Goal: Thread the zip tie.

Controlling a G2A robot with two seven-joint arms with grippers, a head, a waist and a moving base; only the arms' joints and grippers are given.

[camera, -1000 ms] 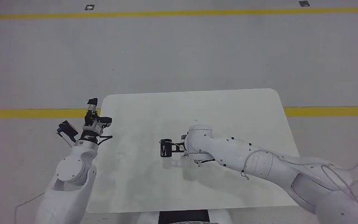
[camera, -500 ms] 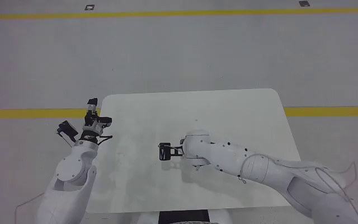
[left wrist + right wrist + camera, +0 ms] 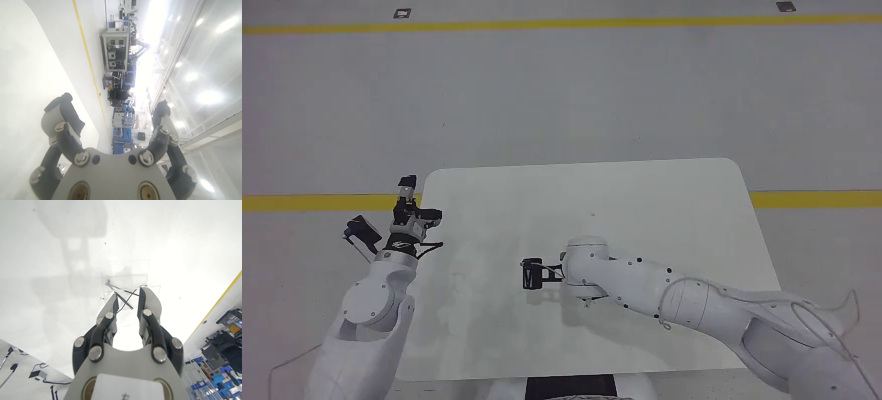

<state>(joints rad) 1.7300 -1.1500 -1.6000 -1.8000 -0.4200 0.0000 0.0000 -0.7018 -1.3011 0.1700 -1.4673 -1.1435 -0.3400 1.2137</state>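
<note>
Alignment for a pick was judged the reason the right gripper (image 3: 128, 294) was set partly open, nothing clamped, with the crossed zip ties (image 3: 125, 301) in a clear tray (image 3: 151, 284) at its fingertips. The left gripper (image 3: 113, 103) was held wide open and empty at the edge of the table (image 3: 642, 200), presumably clear of the work. The ties were resolved in the right wrist view, the mid-table position in the top view.
</note>
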